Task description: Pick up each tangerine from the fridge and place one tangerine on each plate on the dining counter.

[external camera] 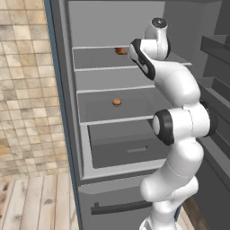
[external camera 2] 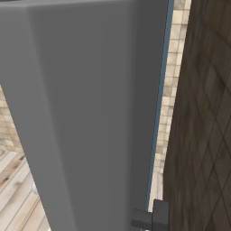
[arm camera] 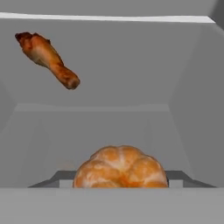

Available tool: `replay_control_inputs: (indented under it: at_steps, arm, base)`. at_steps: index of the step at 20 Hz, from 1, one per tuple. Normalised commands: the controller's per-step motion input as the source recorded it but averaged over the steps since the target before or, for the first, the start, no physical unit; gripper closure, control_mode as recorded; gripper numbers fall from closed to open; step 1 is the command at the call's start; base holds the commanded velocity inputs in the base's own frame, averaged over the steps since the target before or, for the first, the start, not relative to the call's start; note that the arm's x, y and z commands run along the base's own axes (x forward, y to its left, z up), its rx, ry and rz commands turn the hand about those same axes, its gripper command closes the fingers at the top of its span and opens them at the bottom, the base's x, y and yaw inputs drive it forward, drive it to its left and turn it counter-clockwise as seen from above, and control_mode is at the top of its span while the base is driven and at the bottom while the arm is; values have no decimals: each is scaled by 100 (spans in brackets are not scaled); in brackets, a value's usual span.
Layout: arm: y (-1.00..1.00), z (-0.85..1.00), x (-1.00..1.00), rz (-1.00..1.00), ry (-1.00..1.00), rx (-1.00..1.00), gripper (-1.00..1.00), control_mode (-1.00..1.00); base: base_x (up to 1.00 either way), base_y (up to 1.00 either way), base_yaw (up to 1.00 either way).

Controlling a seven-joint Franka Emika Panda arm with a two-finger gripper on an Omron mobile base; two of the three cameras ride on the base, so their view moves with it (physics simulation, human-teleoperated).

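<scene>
End effector (arm camera: 120,178) sits clenched on the near tangerine (arm camera: 120,167): in the hand view its dark fingertips (arm camera: 59,178) press against both flanks of the fruit, which rests on the upper shelf (arm camera: 109,131) of the fridge (external camera: 67,112). Since the grip falls low on a round, slightly flattened fruit, the lift should probably begin straight up and gently, just enough to clear the shelf. The pull-out can then run level, over the shelf. A brown drumstick (arm camera: 47,54) lies further back and to one side, well apart from the fruit, so it should not interfere with a straight withdrawal.

From the left base view comes the wider layout: a second tangerine (external camera: 117,102) lies alone on a lower shelf, above the wide grey drawer (external camera: 128,148), and the white arm (external camera: 177,117) reaches up to the drumstick's shelf. That camera cannot show the contact itself, because the arm covers it; the hand view supplies it. From the right base view, the open grey fridge door (external camera 2: 81,113) blocks the interior.
</scene>
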Motion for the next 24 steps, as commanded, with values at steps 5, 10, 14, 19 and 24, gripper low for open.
replay_control_inputs:
  at_steps: [5, 10, 14, 19, 24]
  arm:
    - [0, -64, 7, 0, 7, 0, 100, -100]
    - [11, -17, -58, 0, -5, 0, 100, -100]
    - [39, -21, -100, -3, -5, 0, 100, -100]
    - [41, 0, -100, -5, 0, 5, 100, -100]
    - [6, -55, -100, -9, -8, 1, 100, -100]
  base:
    - [0, 0, 0]
    - [0, 0, 0]
    - [0, 0, 0]
    - [0, 0, 0]
    - [0, 0, 0]
